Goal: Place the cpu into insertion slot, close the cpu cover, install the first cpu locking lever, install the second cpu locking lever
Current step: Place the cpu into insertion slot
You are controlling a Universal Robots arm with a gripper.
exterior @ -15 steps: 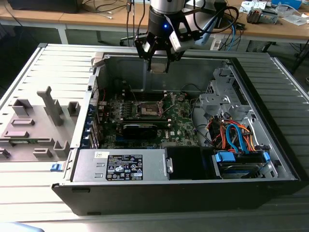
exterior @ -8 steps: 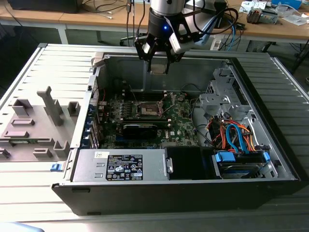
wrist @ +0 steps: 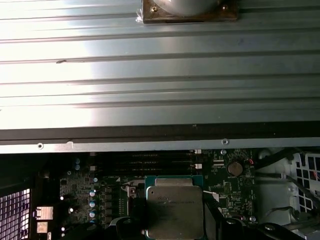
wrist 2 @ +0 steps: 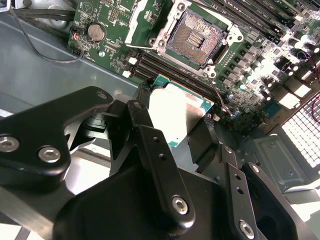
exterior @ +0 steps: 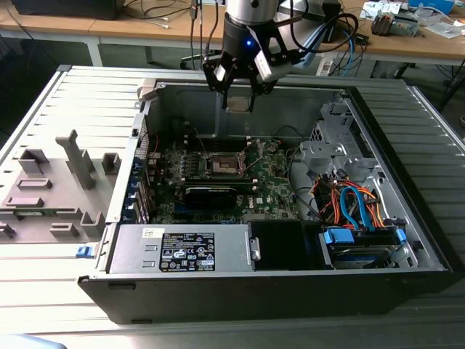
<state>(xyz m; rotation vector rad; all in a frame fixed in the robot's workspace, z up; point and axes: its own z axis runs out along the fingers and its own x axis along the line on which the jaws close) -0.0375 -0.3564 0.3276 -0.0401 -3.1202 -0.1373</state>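
The gripper (exterior: 238,100) is clenched on the cpu (wrist 2: 176,112), holding it flat in the air over the open computer case (exterior: 290,289), with the uncovered insertion slot (exterior: 224,164) at about six o'clock from it in the exterior view.

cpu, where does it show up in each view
Exterior view: the cpu is at upper middle, held by the tool over the open case.
Second wrist view: the cpu is gripped by the tool, apart from the empty insertion slot.
First wrist view: the cpu has its metal top facing the camera.
Shared landmark: the green circuit board behind it.
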